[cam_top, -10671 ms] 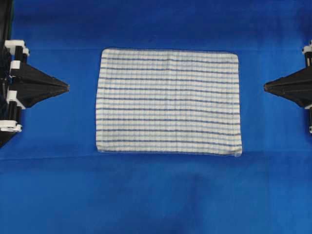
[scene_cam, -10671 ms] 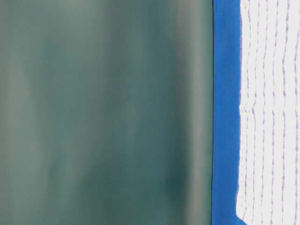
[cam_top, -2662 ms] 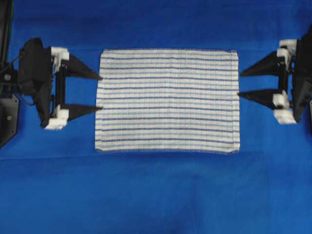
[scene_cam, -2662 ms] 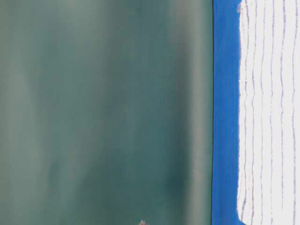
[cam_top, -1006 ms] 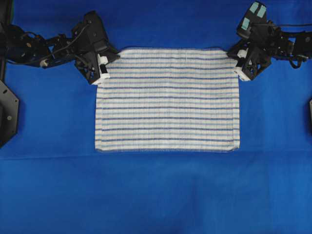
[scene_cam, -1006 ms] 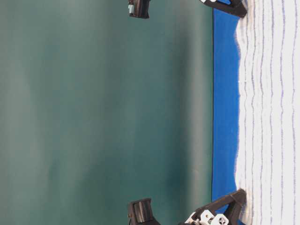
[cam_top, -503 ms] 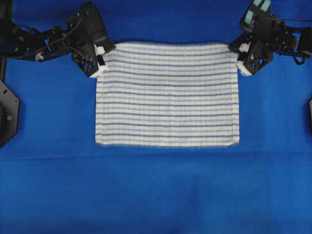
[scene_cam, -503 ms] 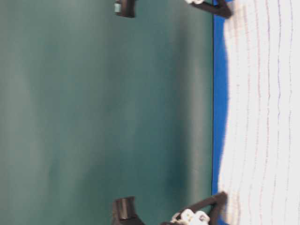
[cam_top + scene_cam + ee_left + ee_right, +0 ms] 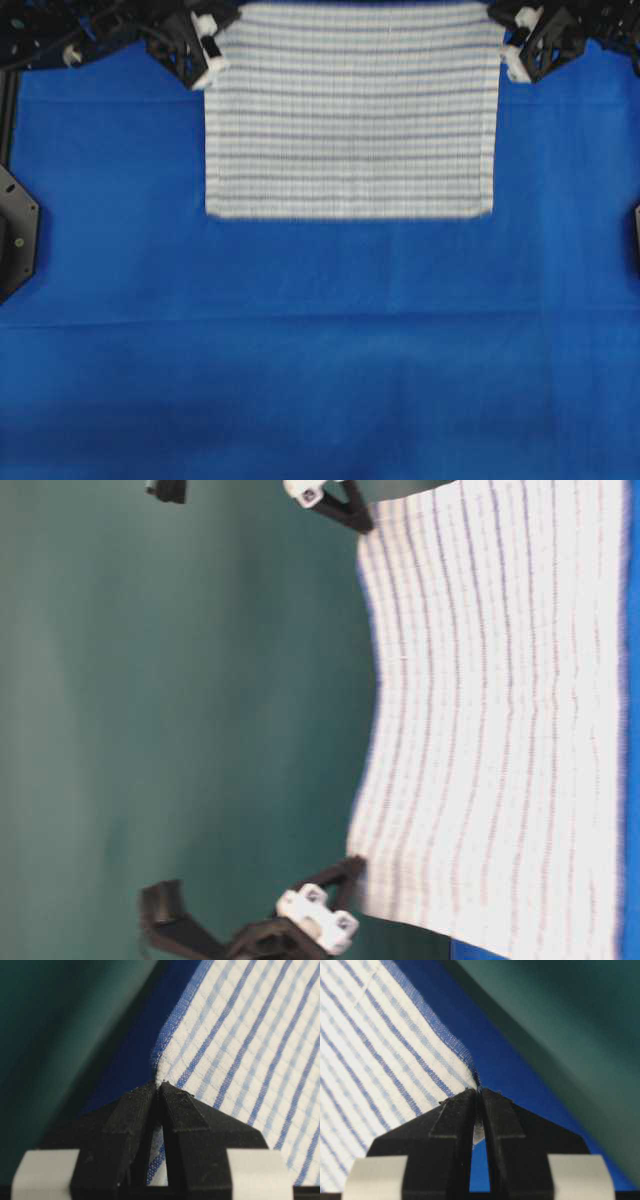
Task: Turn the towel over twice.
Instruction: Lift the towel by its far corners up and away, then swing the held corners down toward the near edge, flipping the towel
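Observation:
The towel (image 9: pixel 350 110), white with thin blue stripes, is raised by its two far corners and hangs spread between my grippers, its top edge sagging a little in the middle. My left gripper (image 9: pixel 212 45) is shut on the far left corner; cloth shows between its tips (image 9: pixel 157 1085) in the left wrist view, with the towel (image 9: pixel 240 1045) stretching away. My right gripper (image 9: pixel 510 45) is shut on the far right corner, pinching the hem (image 9: pixel 478 1091) of the towel (image 9: pixel 380 1060). At table level both grippers (image 9: pixel 352 865) (image 9: pixel 352 518) hold the towel (image 9: pixel 500 720) well above the table.
The plain blue table covering (image 9: pixel 320 350) spreads all around under the towel. A dark green backdrop (image 9: pixel 150 720) stands behind the table. A black arm base (image 9: pixel 15 230) sits at the left edge of the overhead view.
Both grippers have risen with the towel's far corners. The towel has come up off the table, and its near edge has drawn back toward the far side.

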